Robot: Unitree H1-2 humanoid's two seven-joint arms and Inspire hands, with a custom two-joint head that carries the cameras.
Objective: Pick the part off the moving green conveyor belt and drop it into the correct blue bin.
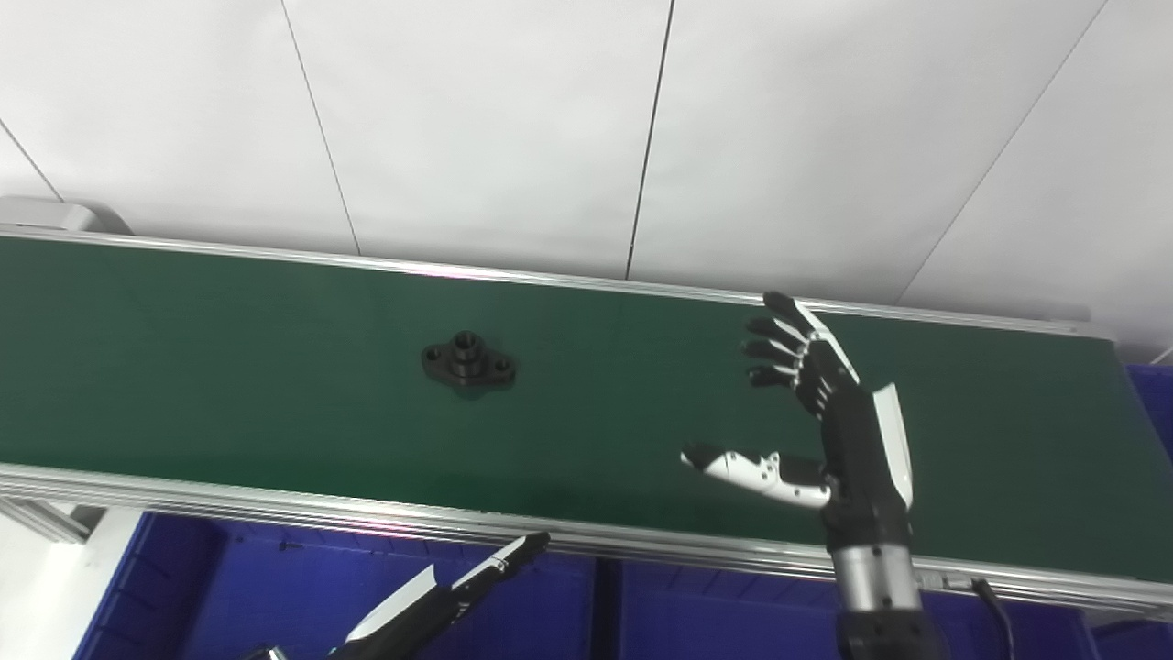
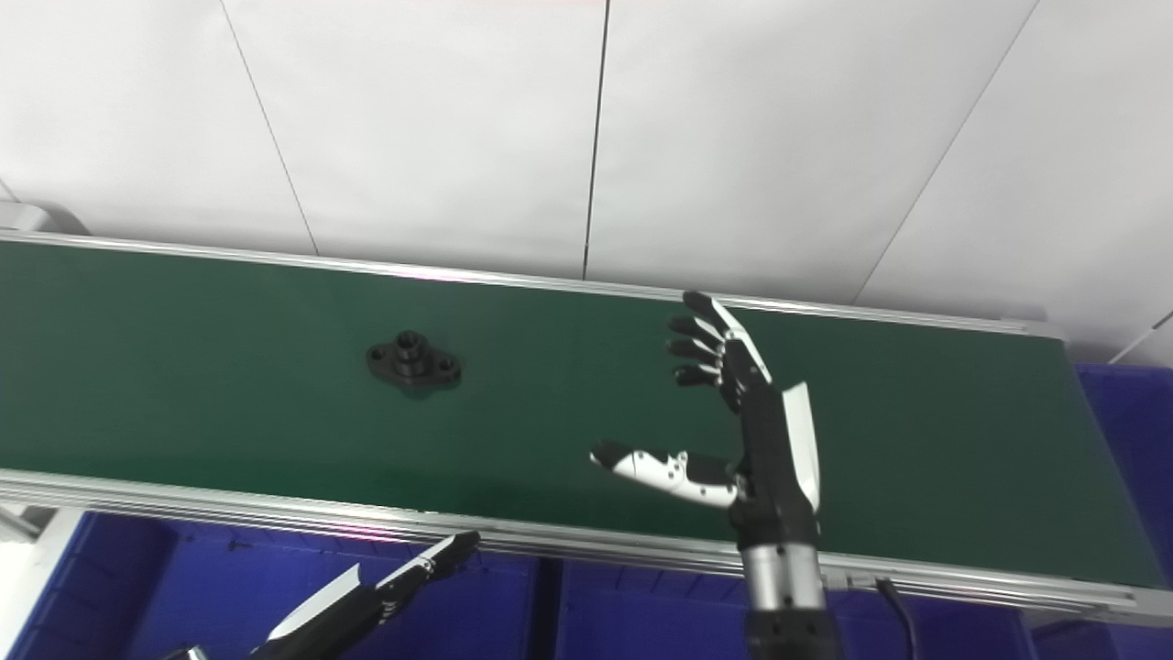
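Observation:
A black metal flange part [image 1: 468,362] with a raised centre hub and two side holes lies flat on the green conveyor belt [image 1: 229,367], left of centre. My right hand [image 1: 829,408] is open above the belt's right half, fingers spread and thumb pointing left, well to the right of the part and holding nothing. My left hand [image 1: 440,596] shows only partly at the bottom edge, below the belt's near rail and over a blue bin; its fingers point up and right, and whether it is open or shut does not show.
Blue bins [image 1: 302,587] sit under the belt's near aluminium rail [image 1: 367,518], with a divider [image 1: 607,605] between two of them. Another blue bin [image 1: 1153,403] stands past the belt's right end. A white panelled wall [image 1: 550,128] rises behind the belt.

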